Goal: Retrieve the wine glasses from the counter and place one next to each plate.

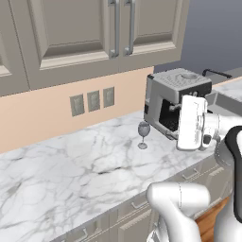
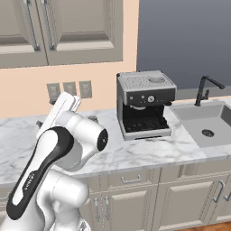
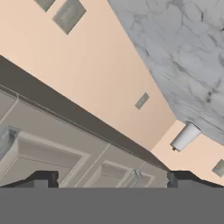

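One wine glass, grey-blue and stemmed, stands upright on the counter just left of the coffee machine. My gripper is open, its two dark fingertips wide apart with nothing between them. It hangs above the counter, to the right of the glass and in front of the machine, well clear of the glass. It points at the peach backsplash and the wall cabinets. In the right base view my arm covers the spot where the glass stands. The plates are out of view.
A steel coffee machine stands against the wall, with a sink and black faucet to its right. Outlet plates sit on the backsplash. A white cylinder stands far along the counter.
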You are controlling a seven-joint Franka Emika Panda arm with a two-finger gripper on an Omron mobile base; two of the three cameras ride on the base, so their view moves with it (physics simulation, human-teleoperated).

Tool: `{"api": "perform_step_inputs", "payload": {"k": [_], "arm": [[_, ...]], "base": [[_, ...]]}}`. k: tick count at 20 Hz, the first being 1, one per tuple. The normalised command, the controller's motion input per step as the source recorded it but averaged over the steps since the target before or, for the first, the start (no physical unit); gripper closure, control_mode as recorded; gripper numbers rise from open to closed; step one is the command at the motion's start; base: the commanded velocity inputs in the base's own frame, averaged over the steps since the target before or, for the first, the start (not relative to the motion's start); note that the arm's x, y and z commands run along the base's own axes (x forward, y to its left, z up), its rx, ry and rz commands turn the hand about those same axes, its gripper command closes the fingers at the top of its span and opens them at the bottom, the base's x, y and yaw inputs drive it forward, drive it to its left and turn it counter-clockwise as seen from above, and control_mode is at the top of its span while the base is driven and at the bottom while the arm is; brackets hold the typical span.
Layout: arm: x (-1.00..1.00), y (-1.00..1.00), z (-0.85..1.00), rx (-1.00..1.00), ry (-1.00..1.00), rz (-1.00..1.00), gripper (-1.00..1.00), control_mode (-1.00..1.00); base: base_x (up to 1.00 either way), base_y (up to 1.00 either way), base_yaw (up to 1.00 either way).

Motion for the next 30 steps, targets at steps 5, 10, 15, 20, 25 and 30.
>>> {"api": "perform_step_inputs", "payload": {"k": [5, 10, 15, 20, 25, 30], "arm": [[0.14, -0.37, -0.23, 0.11, 0.25, -0.06, -1.0, -1.0], [0.07, -0.54, -0.47, 0.17, 0.19, 0.01, -1.0, -1.0], [0.32, -0.48, -0.66, 0.09, 0.21, 0.0, -1.0, -1.0], [0.48, -0.25, -0.59, 0.02, 0.2, 0.0, -1.0, -1.0], [0.68, -0.01, -0.65, 0.0, 0.21, 0.0, -1.0, -1.0], [0.77, 0.0, -0.52, 0.02, 0.22, 0.0, -1.0, -1.0]], "base": [[0.0, 0.0, 0.0], [0.0, 0.0, 0.0], [0.0, 0.0, 0.0], [0.0, 0.0, 0.0], [0.0, 0.0, 0.0], [0.0, 0.0, 0.0]]}}
